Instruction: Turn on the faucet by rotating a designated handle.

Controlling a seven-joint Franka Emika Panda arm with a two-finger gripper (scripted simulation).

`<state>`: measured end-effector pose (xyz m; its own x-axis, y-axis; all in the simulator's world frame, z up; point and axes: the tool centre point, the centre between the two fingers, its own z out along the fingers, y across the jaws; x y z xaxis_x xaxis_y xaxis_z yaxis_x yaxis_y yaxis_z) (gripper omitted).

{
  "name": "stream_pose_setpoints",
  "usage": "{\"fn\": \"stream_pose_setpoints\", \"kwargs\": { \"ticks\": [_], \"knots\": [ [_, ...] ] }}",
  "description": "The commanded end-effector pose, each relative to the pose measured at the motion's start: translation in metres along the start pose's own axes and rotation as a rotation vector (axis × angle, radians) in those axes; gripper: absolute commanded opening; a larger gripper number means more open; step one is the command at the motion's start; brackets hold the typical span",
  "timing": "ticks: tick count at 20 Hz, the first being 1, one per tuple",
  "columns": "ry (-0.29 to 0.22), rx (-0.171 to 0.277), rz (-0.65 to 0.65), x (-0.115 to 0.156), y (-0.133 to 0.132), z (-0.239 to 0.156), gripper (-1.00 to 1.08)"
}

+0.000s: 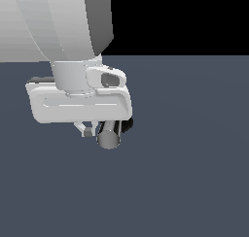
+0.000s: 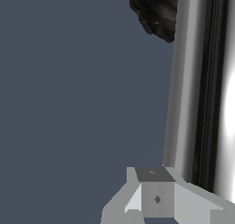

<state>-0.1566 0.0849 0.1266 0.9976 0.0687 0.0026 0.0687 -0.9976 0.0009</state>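
Observation:
The faucet's silver handle (image 1: 109,134) pokes out from under my white hand in the exterior view, its flat round end facing the camera. A bit of the faucet's black joint (image 1: 128,125) shows behind it. My gripper (image 1: 86,131) hangs just to the exterior view's left of the handle, close beside it, fingers together and holding nothing. In the wrist view the handle (image 2: 202,90) is a long shiny bar right next to my gripper (image 2: 156,193), and the black ridged base (image 2: 156,12) sits at the bar's far end. Most of the faucet is hidden by my hand.
The dark blue-grey floor (image 1: 185,173) spreads flat all around. My large white arm (image 1: 58,22) fills the exterior view's upper left and hides what lies behind it.

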Motion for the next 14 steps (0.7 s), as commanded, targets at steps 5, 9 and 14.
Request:
{"fn": "stream_pose_setpoints", "kwargs": {
  "ticks": [5, 9, 14],
  "knots": [
    [-0.001, 0.002, 0.001, 0.007, -0.004, 0.020, -1.00],
    [-0.003, 0.002, 0.001, 0.009, -0.005, 0.026, -1.00],
    [-0.003, 0.002, 0.001, 0.009, -0.005, 0.026, -1.00]
  ]
}}
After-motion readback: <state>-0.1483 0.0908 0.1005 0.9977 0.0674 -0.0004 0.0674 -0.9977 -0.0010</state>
